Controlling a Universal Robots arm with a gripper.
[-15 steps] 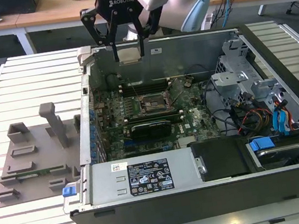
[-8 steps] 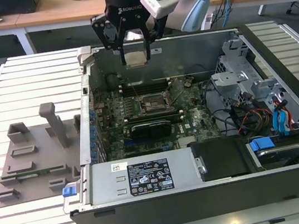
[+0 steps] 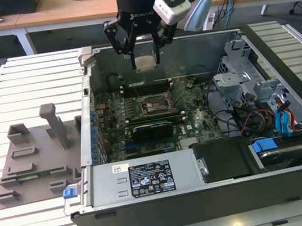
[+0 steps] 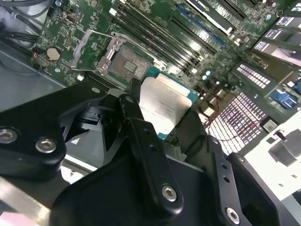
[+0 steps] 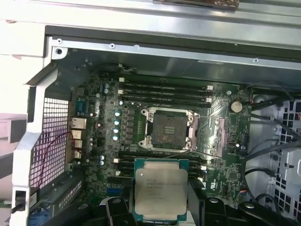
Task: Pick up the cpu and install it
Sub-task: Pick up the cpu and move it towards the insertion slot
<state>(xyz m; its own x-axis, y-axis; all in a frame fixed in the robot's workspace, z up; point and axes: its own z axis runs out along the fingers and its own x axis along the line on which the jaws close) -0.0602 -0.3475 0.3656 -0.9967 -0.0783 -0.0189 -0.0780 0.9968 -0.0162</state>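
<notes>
Exterior view: we see the gripper (image 3: 146,62) clenched on the cpu (image 3: 146,63), two fingers pinching opposite edges of the chip and holding it in the air over the far side of the open computer case (image 3: 153,203), clear of the motherboard (image 3: 197,120). The socket (image 3: 154,105) sits lower in that picture, beneath the chip and somewhat nearer the camera, with nothing seated in it. In the first wrist view the cpu (image 5: 161,190) shows its silvery top, and the socket (image 5: 168,129) lies just beyond it, nearly in line, their edges roughly parallel. We judge the chip lifted and brought over the board but not yet installed, parted from the socket by height and a short sideways offset. The grey tray (image 3: 33,164) stands well apart, outside the case, on the exterior view's left.
</notes>
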